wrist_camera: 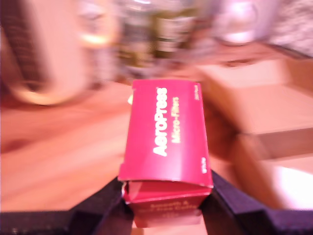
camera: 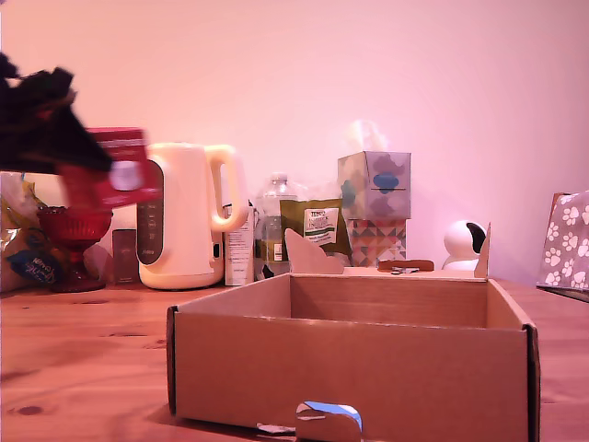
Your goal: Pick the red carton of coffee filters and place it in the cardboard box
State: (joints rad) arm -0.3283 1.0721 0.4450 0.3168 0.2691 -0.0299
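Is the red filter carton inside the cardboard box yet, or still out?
Out. The gripper holds the red carton in the air beside the kettle, at the exterior view's left of the cardboard box.

Kettle (camera: 189, 216): cream, upright on the wooden table (camera: 83, 350), just beside the jaws on the exterior view's right, lower.
Pedestal bowl (camera: 74, 230): red glass, directly below the jaws.
Small dark box (camera: 124, 256): upright between bowl and kettle, below the jaws.
Blue packet (camera: 32, 262): below the jaws, at the exterior view's left edge.
Clear bottle (camera: 274, 207): behind a green pouch (camera: 315, 226), well right of the jaws.
Tissue boxes (camera: 375, 207): two stacked, farther right.
White round device (camera: 463, 244): far right, low.
Paw-print box (camera: 566, 239): farthest from the jaws.
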